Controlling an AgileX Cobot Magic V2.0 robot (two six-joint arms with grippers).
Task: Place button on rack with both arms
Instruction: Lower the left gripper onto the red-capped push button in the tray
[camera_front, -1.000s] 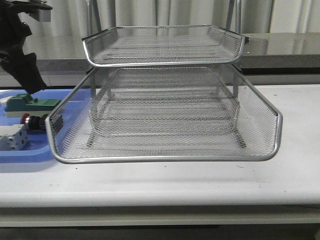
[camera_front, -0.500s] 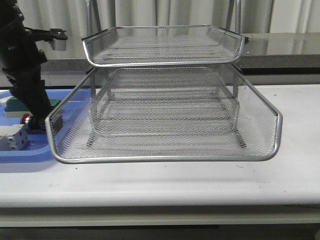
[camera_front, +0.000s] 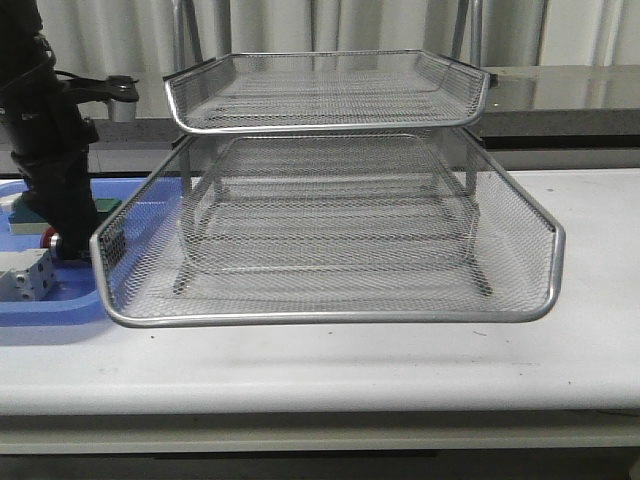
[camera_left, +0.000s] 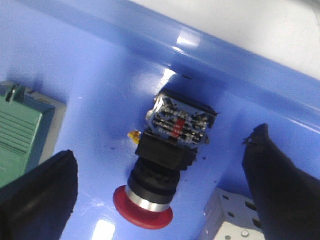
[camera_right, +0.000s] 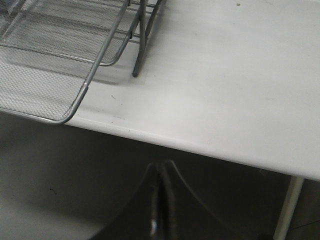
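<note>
Left wrist view first: the left gripper (camera_left: 160, 195) is spread wide, its two dark fingers (camera_left: 37, 192) standing on either side of the button (camera_left: 162, 162) without touching it. The button lies on its side on the floor of the blue tray (camera_left: 100, 75), red cap towards the camera, black body behind it, and a rear block with metal contacts and a small red mark at the far end. No lettering on it is readable. A green part (camera_left: 20, 132) lies just beside one finger, and the corner of a white part (camera_left: 227, 220) sits near the other.

From the front view, the left arm (camera_front: 45, 150) stands nearly upright over the blue tray (camera_front: 60, 305) at the far left of the table (camera_front: 400, 365), its tip down among the parts; the button's red cap (camera_front: 50, 238) shows on one side of it and the rear block on the other, through the rack's mesh. The rack (camera_front: 330, 230) fills the middle of the table, just right of the tray, its wire tiers bare.

In the right wrist view, the right gripper (camera_right: 161, 200) has its fingers pressed together with nothing between them, off the near right edge of the table, well apart from the rack's corner (camera_right: 60, 75).
</note>
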